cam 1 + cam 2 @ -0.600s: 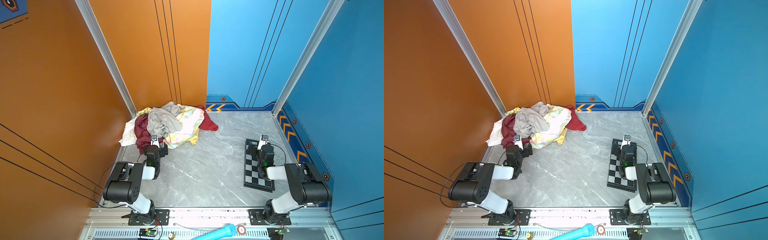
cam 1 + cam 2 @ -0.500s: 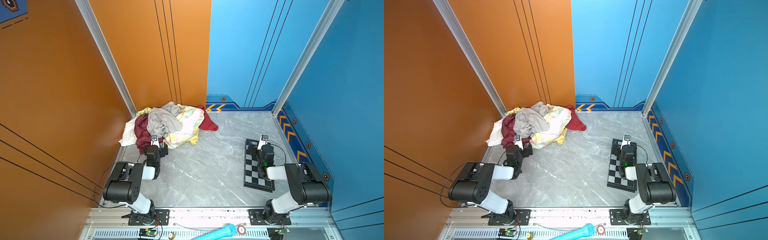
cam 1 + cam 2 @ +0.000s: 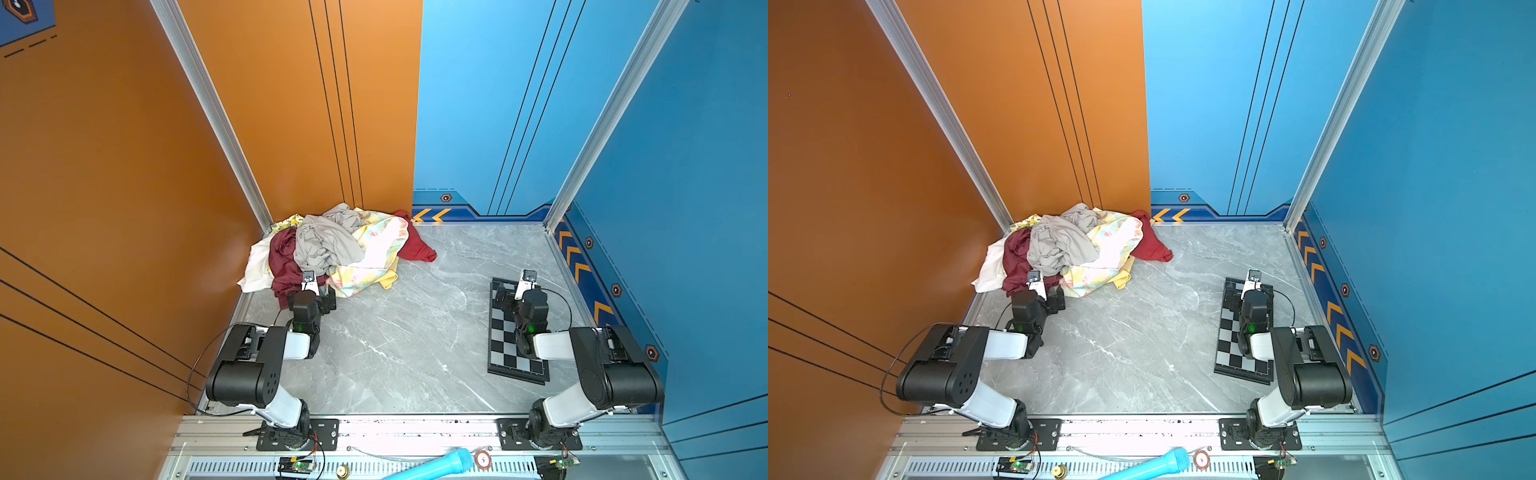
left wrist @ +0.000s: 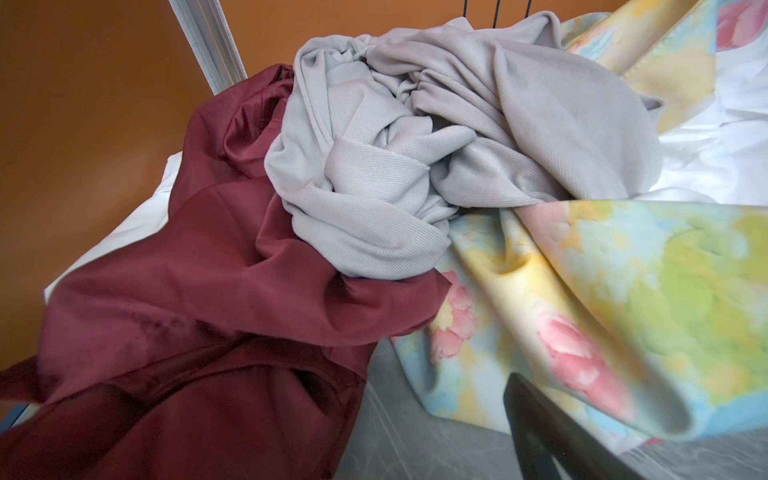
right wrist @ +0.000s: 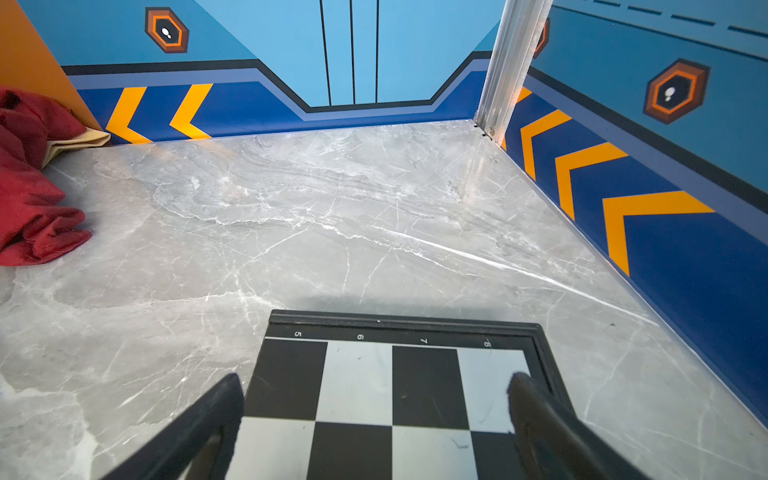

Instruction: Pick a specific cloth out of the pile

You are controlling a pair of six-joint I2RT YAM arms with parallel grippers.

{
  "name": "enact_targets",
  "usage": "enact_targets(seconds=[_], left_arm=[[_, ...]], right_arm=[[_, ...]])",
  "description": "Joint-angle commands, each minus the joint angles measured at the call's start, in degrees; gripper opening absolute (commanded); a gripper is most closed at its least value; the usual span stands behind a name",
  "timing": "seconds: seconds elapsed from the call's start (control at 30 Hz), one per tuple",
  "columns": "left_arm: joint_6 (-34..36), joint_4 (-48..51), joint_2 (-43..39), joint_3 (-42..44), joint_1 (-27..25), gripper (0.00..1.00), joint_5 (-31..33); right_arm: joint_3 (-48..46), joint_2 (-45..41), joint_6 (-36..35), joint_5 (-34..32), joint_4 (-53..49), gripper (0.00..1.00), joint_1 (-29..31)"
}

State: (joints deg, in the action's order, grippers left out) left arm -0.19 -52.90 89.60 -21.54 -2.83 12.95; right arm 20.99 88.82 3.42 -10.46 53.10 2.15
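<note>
Nearest to my base, a blue microphone (image 3: 436, 463) lies in front of the metal rail (image 3: 415, 428). Behind the rail begins the grey marble worktop (image 3: 395, 332).

My right pincer (image 5: 374, 384) is released: in the right wrist view its 2 black fingers (image 5: 199, 424) stand wide apart. It is low over the far end of the chessboard (image 3: 505, 353), which lies flat on the right side of the worktop, near the blue wall (image 3: 685, 208). I cannot tell if the fingers touch the board.

My left pincer (image 3: 316, 291) is at the near edge of the pile (image 3: 332, 249), which fills the far left corner against the orange wall (image 3: 291, 124). This pincer is released too. In the left wrist view I see only 1 finger (image 4: 548, 436), just beside the hem of the flowered cloth (image 4: 623, 291). The other side is hidden behind the maroon cloth (image 4: 208, 291), so I cannot tell if that finger touches it.

In the pile the maroon cloth is nearest to me, on the left, with a white cloth (image 3: 255, 266) under it at the left edge. A crumpled grey cloth (image 4: 415, 145) sits on top in the middle. The flowered cloth spreads to the right, and a yellow cloth (image 3: 388, 278) shows under its near edge.

The red cloth (image 3: 415, 247) is at the far right edge of the pile, partly under the flowered cloth. Its free corner lies on the worktop, near the place where the orange wall meets the blue wall. It is well apart from both pincers.
</note>
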Motion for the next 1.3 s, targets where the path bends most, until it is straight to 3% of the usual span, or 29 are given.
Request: enact_targets(seconds=[0.0, 1.27], left_arm=[[0.6, 0.6, 0.2, -0.6, 0.5, 0.98, -2.3], [0.4, 0.8, -0.1, -0.6, 0.1, 0.98, -1.6]], right_arm=[[0.2, -0.1, 0.3, 0.4, -0.5, 1.0, 0.0], [-0.6, -0.3, -0.7, -2.0, 0.9, 1.0, 1.4]])
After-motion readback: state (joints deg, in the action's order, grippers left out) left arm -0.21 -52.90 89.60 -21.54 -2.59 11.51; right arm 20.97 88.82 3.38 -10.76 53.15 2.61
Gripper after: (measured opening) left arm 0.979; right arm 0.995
